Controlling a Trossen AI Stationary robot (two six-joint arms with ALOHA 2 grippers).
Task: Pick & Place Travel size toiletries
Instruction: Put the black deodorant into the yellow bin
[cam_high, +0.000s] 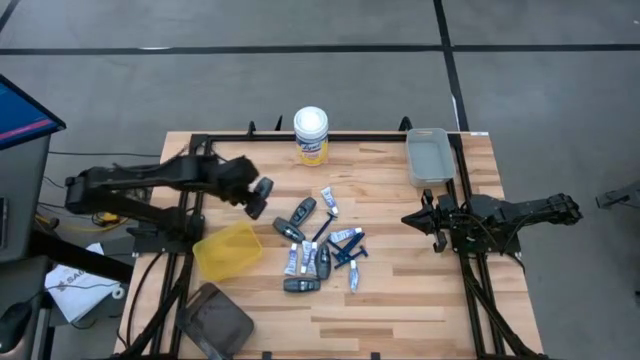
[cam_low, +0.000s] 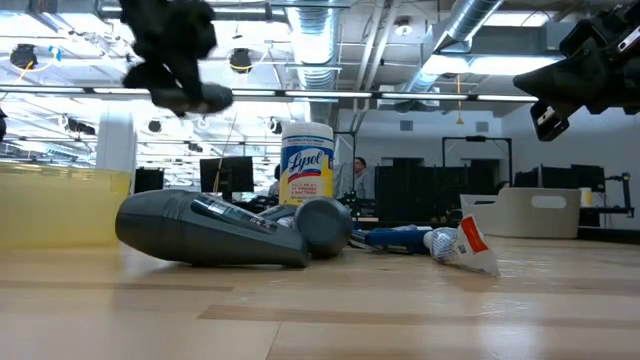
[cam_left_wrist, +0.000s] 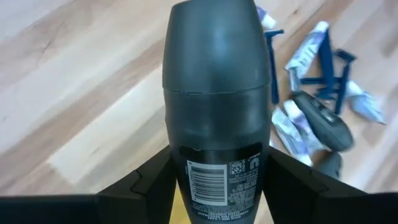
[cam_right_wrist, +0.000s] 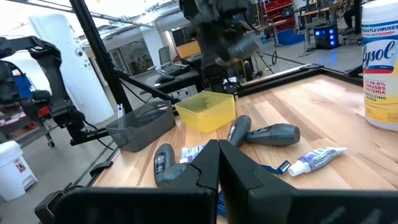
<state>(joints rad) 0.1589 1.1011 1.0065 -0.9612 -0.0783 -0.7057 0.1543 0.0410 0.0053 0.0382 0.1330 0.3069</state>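
My left gripper (cam_high: 252, 190) hangs above the table between the yellow bin (cam_high: 228, 250) and the pile, shut on a dark grey oblong stick (cam_left_wrist: 214, 81). The low view shows that stick (cam_low: 200, 97) high over the table. The other travel size toiletries (cam_high: 320, 245) lie in a loose pile mid-table: white tubes (cam_right_wrist: 317, 158), dark grey sticks (cam_low: 210, 228) and thin blue razors (cam_left_wrist: 326, 65). My right gripper (cam_high: 412, 218) waits shut at the table's right side, clear of everything. My left gripper pinches the dark grey stick between its two fingers (cam_left_wrist: 149, 186), on the two sides of its barcode-labelled end (cam_left_wrist: 214, 177). The fingers slant down from the table's left and lie along the stick. Its rounded cap end (cam_left_wrist: 214, 37) points away from the wrist, lifted clear.
A tall white canister with a yellow label (cam_high: 311, 135) stands at the far edge. A grey bin (cam_high: 428, 155) sits far right, and a dark bin (cam_high: 215, 318) sits at the near left corner. Bare wood lies near the front edge (cam_high: 400, 320).
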